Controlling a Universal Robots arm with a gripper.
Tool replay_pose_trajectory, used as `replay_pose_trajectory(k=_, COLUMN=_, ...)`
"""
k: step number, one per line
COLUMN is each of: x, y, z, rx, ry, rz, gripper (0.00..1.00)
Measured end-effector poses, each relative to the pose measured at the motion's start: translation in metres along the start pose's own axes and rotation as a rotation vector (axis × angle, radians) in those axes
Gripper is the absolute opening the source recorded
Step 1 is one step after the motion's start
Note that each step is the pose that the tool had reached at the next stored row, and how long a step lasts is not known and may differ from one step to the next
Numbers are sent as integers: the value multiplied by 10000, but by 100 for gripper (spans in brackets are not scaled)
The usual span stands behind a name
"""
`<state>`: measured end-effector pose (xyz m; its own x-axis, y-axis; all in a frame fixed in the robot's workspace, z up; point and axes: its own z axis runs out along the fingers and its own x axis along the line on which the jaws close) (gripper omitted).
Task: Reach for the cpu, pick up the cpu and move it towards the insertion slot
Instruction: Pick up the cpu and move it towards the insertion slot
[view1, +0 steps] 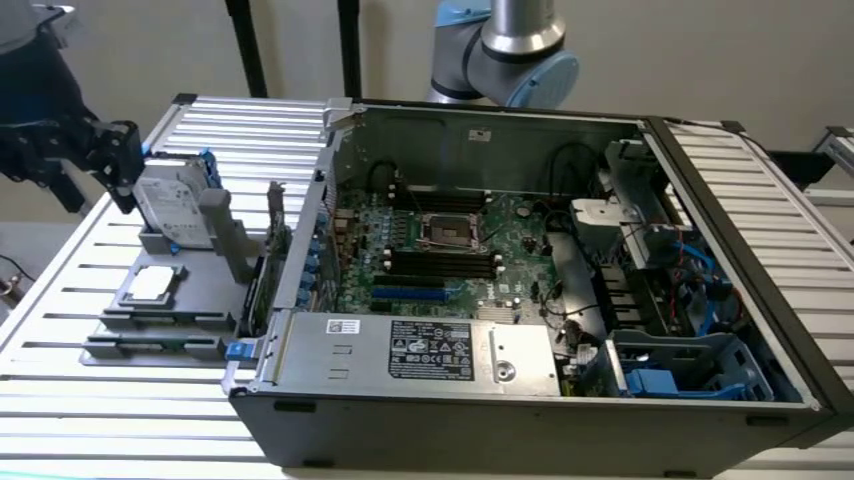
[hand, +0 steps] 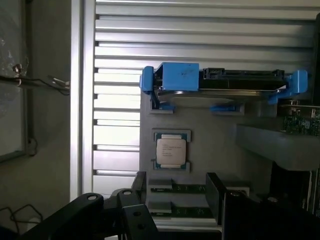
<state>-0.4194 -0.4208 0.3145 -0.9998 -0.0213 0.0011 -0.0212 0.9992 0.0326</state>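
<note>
The cpu (view1: 154, 283) (hand: 171, 151), a small flat square chip with a silvery top, lies in a recess of the grey holder tray (view1: 200, 320) at the exterior view's left. My gripper (view1: 110, 160) (hand: 177, 192) hangs high above that tray, roughly over the chip and apart from it. Its dark fingers (hand: 216, 192) stand wide apart with nothing between them, so it is open. The insertion slot (view1: 447, 232), a square socket with a shiny frame and dark centre, sits on the motherboard inside the open computer case (view1: 534, 420).
An upright hard drive (view1: 174, 205) (hand: 220, 85) in a blue-edged frame stands on the tray just beyond the chip and my gripper. Memory sticks (hand: 187, 189) lie on the tray's near end. A slatted metal table (view1: 80, 300) carries everything. The case wall (view1: 320, 200) rises between tray and motherboard.
</note>
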Motion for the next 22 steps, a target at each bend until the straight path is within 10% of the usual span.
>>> replay_pose_trajectory(k=22, x=0, y=-47, z=398, rx=0, ry=-1, rz=0, gripper=67)
